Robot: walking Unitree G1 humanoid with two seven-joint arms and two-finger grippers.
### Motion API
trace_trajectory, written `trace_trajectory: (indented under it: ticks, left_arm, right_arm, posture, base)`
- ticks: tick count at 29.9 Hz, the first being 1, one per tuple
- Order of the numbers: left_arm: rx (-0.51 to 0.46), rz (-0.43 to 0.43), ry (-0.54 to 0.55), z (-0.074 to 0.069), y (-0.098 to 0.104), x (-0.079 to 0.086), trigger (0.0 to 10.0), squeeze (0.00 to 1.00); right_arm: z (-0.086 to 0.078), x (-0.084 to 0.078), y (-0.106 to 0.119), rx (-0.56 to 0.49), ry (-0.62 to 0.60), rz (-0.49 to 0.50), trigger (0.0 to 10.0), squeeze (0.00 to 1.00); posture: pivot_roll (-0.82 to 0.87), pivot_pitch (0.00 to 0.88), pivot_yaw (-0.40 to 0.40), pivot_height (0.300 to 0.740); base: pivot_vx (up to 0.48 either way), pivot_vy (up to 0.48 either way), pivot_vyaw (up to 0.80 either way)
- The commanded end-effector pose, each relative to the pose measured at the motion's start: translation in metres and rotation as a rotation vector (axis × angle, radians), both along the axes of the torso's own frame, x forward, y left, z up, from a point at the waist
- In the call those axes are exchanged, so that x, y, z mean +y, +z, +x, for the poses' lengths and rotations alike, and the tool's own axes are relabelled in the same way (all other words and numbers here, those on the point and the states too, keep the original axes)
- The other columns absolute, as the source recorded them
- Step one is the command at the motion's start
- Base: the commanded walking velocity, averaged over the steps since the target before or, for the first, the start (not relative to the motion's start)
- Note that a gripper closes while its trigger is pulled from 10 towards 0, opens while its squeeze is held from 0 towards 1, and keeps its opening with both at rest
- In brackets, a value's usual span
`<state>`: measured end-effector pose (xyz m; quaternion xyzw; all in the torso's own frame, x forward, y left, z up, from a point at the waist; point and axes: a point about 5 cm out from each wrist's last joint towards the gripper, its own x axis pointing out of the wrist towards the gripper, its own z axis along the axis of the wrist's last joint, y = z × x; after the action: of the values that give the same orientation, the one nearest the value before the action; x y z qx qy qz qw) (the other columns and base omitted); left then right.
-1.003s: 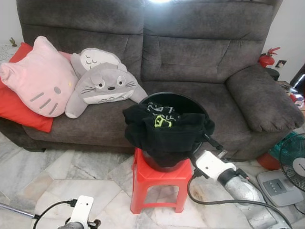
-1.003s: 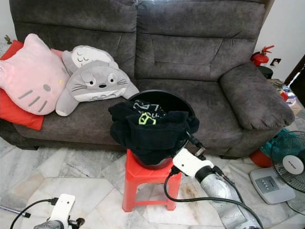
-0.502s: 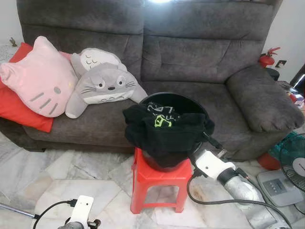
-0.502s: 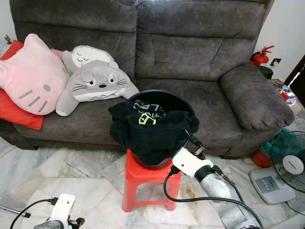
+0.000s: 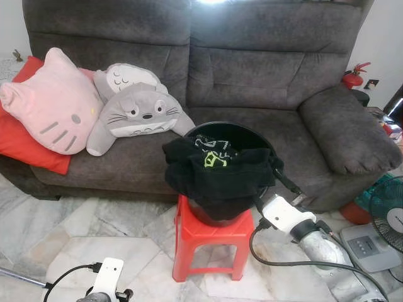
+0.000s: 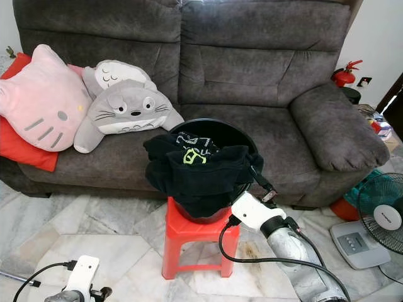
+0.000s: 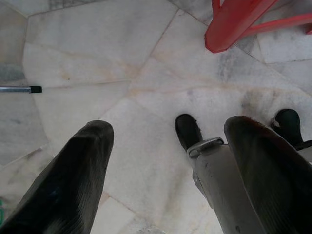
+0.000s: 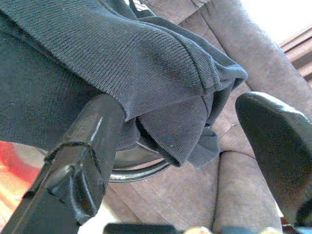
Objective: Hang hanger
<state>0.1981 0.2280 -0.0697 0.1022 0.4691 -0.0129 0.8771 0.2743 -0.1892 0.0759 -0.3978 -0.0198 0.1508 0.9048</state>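
Release step: right gripper [image 8: 185, 141], fingers spread, at black knit garment [image 6: 195, 170] draped over black bucket [image 6: 242, 139]; next, move away from fabric. Left gripper [image 7: 165, 161] idle, fingers apart.

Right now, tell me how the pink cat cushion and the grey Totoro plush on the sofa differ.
The pink cat cushion is pale pink with a flat face; the grey Totoro plush is grey with a white belly and whiskers. The cushion sits further toward the sofa's end, leaning on a red cushion; the plush lies beside it, nearer the black bucket. Both rest on the sofa seat.
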Motion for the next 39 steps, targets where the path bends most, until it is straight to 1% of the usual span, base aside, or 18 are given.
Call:
trace_trajectory:
  ticks: [1, 6, 8, 11, 12, 17, 24, 26, 30, 31, 35, 39]
  left_arm:
    - [-0.003, -0.004, 0.002, -0.001, -0.001, -0.002, 10.0, 0.0]
    - [-0.004, -0.004, 0.002, -0.001, -0.001, -0.002, 10.0, 0.0]
    - [-0.004, -0.005, 0.001, -0.001, -0.001, -0.002, 10.0, 0.0]
    - [-0.005, -0.006, 0.002, -0.001, -0.001, -0.002, 10.0, 0.0]
    - [-0.006, -0.007, 0.003, -0.001, -0.001, -0.002, 10.0, 0.0]
    - [-0.006, -0.008, 0.003, -0.001, -0.001, -0.002, 10.0, 0.0]
    - [-0.004, -0.009, 0.002, -0.001, -0.001, -0.003, 10.0, 0.0]
    - [-0.004, -0.01, 0.002, -0.001, -0.001, -0.003, 10.0, 0.0]
    - [-0.004, -0.011, 0.0, -0.001, -0.001, -0.003, 10.0, 0.0]
    - [-0.004, -0.011, 0.0, -0.001, -0.001, -0.003, 10.0, 0.0]
    - [-0.005, -0.012, -0.001, -0.001, -0.001, -0.003, 10.0, 0.0]
    - [-0.005, -0.011, -0.002, -0.001, -0.001, -0.003, 10.0, 0.0]
  right_arm:
    - [0.005, -0.004, 0.011, -0.052, -0.009, -0.013, 10.0, 0.0]
    - [0.007, -0.003, 0.019, -0.101, -0.009, -0.036, 10.0, 0.0]
    - [0.009, -0.002, 0.025, -0.146, 0.0, -0.068, 10.0, 0.0]
    - [0.01, -0.001, 0.029, -0.171, -0.002, -0.075, 10.0, 0.0]
    - [0.011, -0.002, 0.032, -0.198, -0.008, -0.083, 10.0, 0.0]
    - [0.013, -0.006, 0.038, -0.238, -0.042, -0.091, 10.0, 0.0]
    - [0.012, -0.008, 0.027, -0.194, -0.063, -0.116, 10.0, 0.0]
    - [0.012, -0.013, 0.02, -0.17, -0.112, -0.146, 10.0, 0.0]
    - [0.012, -0.017, 0.015, -0.156, -0.143, -0.155, 10.0, 0.0]
    - [0.012, -0.018, 0.013, -0.146, -0.154, -0.145, 10.0, 0.0]
    - [0.012, -0.017, 0.013, -0.158, -0.163, -0.13, 10.0, 0.0]
    - [0.015, -0.015, 0.024, -0.231, -0.169, -0.109, 10.0, 0.0]
  posture:
    - [-0.2, 0.015, -0.058, 0.74]
    - [-0.2, 0.015, -0.058, 0.74]
    - [-0.2, 0.015, -0.058, 0.74]
    - [-0.2, 0.015, -0.058, 0.74]
    - [-0.2, 0.017, -0.056, 0.74]
    - [-0.2, 0.018, -0.055, 0.74]
    - [-0.2, 0.017, -0.056, 0.74]
    - [-0.2, 0.017, -0.056, 0.74]
    - [-0.2, 0.017, -0.056, 0.74]
    - [-0.2, 0.019, -0.054, 0.74]
    - [-0.2, 0.02, -0.054, 0.74]
    - [-0.2, 0.02, -0.053, 0.74]
  base:
    - [0.0, 0.0, 0.0]
    - [0.0, 0.0, 0.0]
    - [0.0, 0.0, 0.0]
    - [0.0, 0.0, 0.0]
    - [0.0, 0.0, 0.0]
    - [0.0, 0.0, 0.0]
    - [0.0, 0.0, 0.0]
    - [0.0, 0.0, 0.0]
    - [0.0, 0.0, 0.0]
    - [0.0, 0.0, 0.0]
    - [0.0, 0.0, 0.0]
    - [0.0, 0.0, 0.0]
